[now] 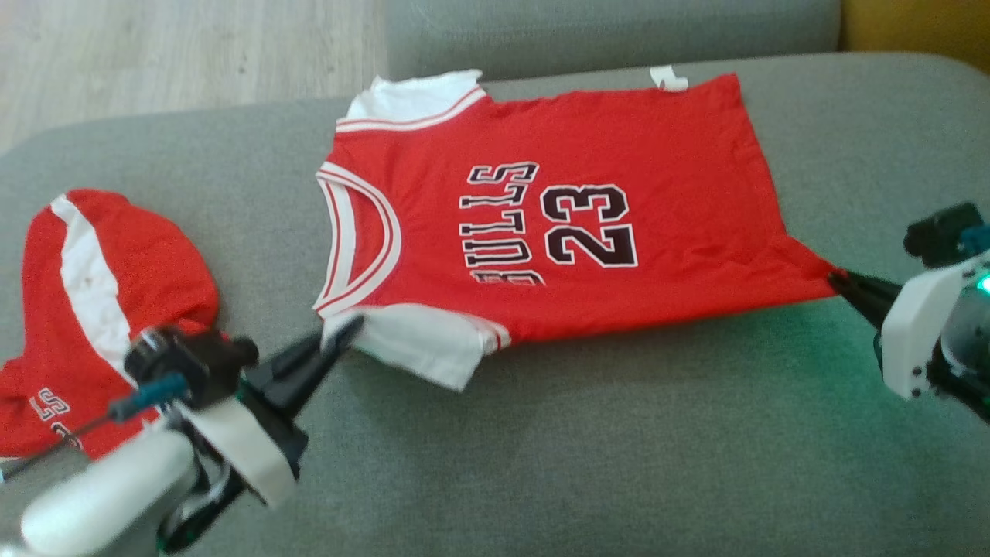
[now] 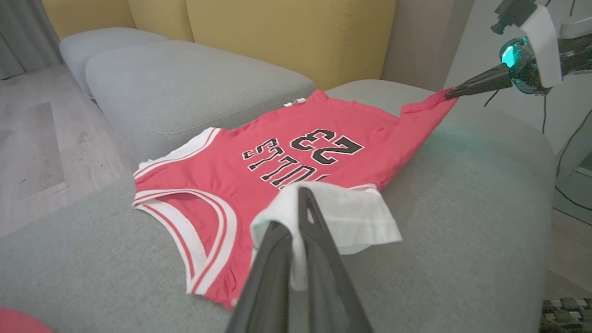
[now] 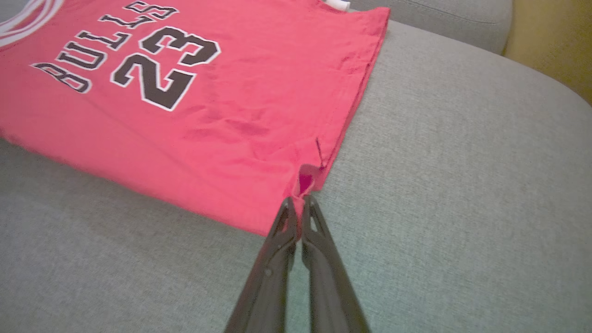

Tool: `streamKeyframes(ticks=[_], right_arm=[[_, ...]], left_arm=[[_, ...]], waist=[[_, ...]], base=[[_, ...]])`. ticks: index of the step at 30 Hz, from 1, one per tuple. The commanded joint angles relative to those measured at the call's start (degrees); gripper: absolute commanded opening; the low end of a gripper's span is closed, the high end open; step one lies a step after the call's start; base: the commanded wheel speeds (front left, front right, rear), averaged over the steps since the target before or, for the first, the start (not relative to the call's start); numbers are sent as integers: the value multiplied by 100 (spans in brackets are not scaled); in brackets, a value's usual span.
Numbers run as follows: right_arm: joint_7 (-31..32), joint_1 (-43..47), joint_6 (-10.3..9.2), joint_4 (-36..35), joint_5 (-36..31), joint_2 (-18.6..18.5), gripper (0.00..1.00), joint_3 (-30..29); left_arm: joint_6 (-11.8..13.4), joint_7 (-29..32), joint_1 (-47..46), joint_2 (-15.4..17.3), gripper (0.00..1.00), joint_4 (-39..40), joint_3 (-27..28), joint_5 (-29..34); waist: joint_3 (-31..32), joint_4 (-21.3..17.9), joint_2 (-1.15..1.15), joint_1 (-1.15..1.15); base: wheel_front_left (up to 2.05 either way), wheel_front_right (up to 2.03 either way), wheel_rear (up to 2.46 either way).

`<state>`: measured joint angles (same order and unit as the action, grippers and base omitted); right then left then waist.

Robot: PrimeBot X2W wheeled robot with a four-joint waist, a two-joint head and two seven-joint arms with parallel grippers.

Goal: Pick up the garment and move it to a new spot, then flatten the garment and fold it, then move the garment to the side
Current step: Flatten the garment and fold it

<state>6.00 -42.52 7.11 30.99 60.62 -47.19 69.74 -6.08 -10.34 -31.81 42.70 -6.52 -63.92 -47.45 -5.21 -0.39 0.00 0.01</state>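
Note:
The garment (image 1: 541, 224) is a red jersey with white sleeves and black "BULLS 23" lettering, spread face up on a grey sofa seat (image 1: 619, 433). My left gripper (image 1: 344, 331) is shut on its near white sleeve (image 2: 342, 212), which drapes over the fingers (image 2: 307, 217) in the left wrist view. My right gripper (image 1: 839, 280) is shut on the near hem corner (image 3: 303, 182) and holds it pulled taut, slightly lifted off the cushion. The right gripper (image 2: 451, 92) also appears in the left wrist view, pinching that corner. The jersey (image 3: 185, 92) lies mostly flat.
A second red and white garment (image 1: 100, 309) lies bunched at the sofa's left end, close to my left arm. Yellow back cushions (image 2: 277, 32) stand behind the seat. Wood floor (image 1: 155, 54) lies beyond the sofa. Bare grey cushion stretches in front of the jersey.

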Motion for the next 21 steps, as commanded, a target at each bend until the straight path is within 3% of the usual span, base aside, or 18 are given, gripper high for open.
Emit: streamKeyframes(ticks=[1,12,21], right_arm=[[39,-71,37,14,51,-97,0,-86],[498,-617,37,376,40,134,0,-142],[606,-1057,37,727,75,382,0,-191]], left_arm=[[-27,18,-353,166,0,38,328,31],[-133,179,-1396,-144,0,-681,157,25],[-139,210,-2159,-253,0,-1105,-394,-265]], waist=[[-111,-9,0,-1],[-617,31,0,-1],[-954,28,0,-1]], base=[[0,0,0],[0,0,0],[0,0,0]])
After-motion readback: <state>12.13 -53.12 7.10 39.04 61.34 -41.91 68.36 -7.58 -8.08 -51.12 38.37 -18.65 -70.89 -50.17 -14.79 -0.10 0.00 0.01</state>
